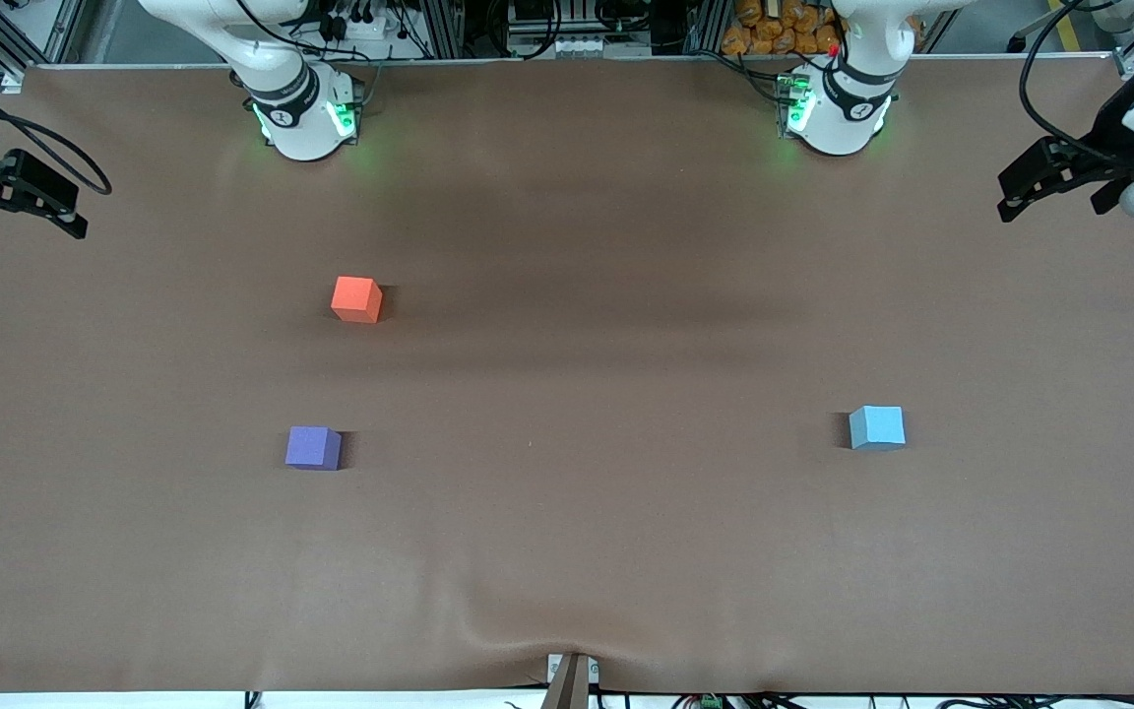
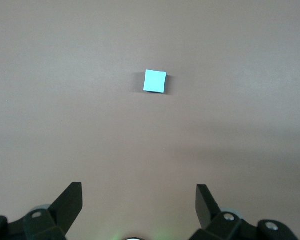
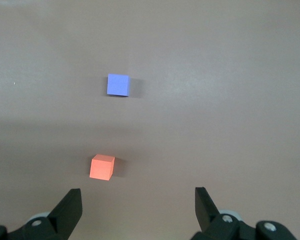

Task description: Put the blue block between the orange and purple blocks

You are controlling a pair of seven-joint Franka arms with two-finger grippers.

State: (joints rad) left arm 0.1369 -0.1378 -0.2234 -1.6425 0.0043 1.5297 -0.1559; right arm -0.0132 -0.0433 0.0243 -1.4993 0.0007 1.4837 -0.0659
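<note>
A: Stock, near to far?
B: Purple block [image 1: 312, 447] and blue block [image 1: 876, 426], well apart; orange block [image 1: 356, 298] at purple's 1 o'clock.
A: Hands?
B: Left hand [image 1: 1054, 177], right hand [image 1: 11, 197]: spread, empty, raised over the tabletop [image 1: 567, 551] ends.
A: Progress?
B: None; blue untouched, gap unfilled.

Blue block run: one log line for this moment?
blue block: untouched, left arm's end | orange block, purple block: apart, gap free | left claw: open, waiting | right claw: open, waiting

One blue block [image 1: 877, 427], one orange block [image 1: 356, 299], one purple block [image 1: 312, 448], two arms with wide-spread fingers.
</note>
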